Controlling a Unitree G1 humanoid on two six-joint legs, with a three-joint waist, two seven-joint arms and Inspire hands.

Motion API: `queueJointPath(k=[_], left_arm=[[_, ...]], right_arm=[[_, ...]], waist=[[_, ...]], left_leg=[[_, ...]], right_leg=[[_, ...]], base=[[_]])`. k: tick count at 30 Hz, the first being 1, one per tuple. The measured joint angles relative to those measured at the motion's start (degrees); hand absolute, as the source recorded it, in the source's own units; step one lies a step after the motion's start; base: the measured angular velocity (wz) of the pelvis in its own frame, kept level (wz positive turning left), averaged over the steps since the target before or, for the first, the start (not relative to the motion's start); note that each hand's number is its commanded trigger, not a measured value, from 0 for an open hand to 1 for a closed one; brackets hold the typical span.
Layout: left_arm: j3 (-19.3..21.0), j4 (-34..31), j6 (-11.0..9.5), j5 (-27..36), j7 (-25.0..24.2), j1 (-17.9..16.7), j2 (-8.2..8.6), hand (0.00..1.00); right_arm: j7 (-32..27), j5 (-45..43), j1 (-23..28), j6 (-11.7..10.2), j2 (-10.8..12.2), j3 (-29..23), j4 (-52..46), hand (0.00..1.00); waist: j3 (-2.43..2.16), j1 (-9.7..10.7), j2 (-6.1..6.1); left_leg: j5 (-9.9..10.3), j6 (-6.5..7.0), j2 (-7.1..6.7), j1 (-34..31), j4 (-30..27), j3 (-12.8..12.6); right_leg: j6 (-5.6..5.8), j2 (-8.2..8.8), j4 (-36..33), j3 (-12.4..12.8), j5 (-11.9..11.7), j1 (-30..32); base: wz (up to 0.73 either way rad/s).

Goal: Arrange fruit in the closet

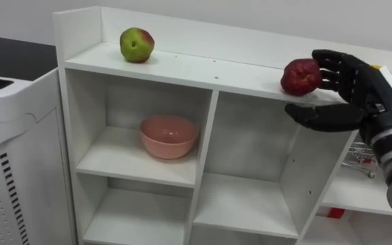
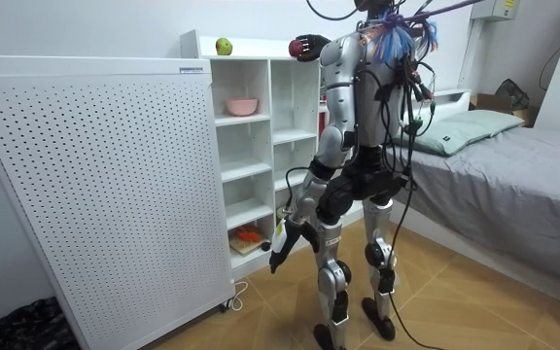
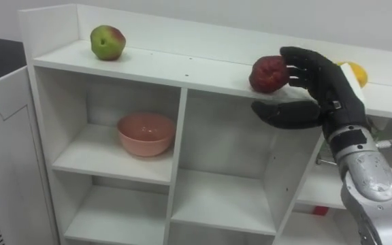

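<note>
At the white closet's top shelf (image 1: pixel 182 68), your right robot hand (image 1: pixel 359 88), still open, touches a dark red apple (image 1: pixel 301 77). Close it gently, so it doesn't roll.

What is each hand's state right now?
Right hand: open, fingers touching the red apple.
Left hand: open.

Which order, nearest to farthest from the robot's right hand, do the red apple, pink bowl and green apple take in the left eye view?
1. Red apple: on the top shelf, against the fingers of the right hand.
2. Pink bowl: one level down, off to the left.
3. Green apple: far left end of the top shelf.
</note>
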State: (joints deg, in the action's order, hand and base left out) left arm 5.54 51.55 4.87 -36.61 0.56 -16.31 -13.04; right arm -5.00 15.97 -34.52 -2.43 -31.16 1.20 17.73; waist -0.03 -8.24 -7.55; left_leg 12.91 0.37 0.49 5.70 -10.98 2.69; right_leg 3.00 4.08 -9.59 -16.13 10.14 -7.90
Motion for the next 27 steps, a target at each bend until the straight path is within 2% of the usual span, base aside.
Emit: queueJointPath(k=[9, 20, 27], left_arm=[[0.0, 0.0, 0.0, -0.01, 0.03, 0.05, -0.45, 0.0], [-0.05, -0.03, 0.0, 0.0, 0.03, 0.01, -0.51, 0.0], [-0.02, -0.02, 0.0, -0.01, 0.22, 0.03, -0.5, 0.0]], right_arm=[[-0.15, 1.73, -1.56, -0.07, -1.06, 0.22, 2.27, 1.0], [-0.13, 1.7, -1.56, -0.06, -1.05, 0.58, 2.21, 1.0], [-0.08, 0.39, -1.55, -0.05, -1.05, 0.58, 1.0, 1.0]], waist=[[-0.02, -0.03, -0.02], [0.01, -0.01, 0.02], [0.21, 0.01, 0.35]], left_leg=[[-0.04, -0.07, 0.02, 0.03, 0.04, 0.5], [-0.04, -0.07, 0.01, 0.02, 0.07, 0.51], [-0.04, -0.08, 0.01, -0.02, 0.07, 0.39]], right_leg=[[0.0, 0.0, 0.01, -1.19, 0.0, -0.21], [0.0, 0.0, 0.01, -1.2, 0.0, -0.21], [0.0, 0.0, -0.01, -1.01, 0.0, -0.1]], base=[[0.02], [0.0], [0.0]])
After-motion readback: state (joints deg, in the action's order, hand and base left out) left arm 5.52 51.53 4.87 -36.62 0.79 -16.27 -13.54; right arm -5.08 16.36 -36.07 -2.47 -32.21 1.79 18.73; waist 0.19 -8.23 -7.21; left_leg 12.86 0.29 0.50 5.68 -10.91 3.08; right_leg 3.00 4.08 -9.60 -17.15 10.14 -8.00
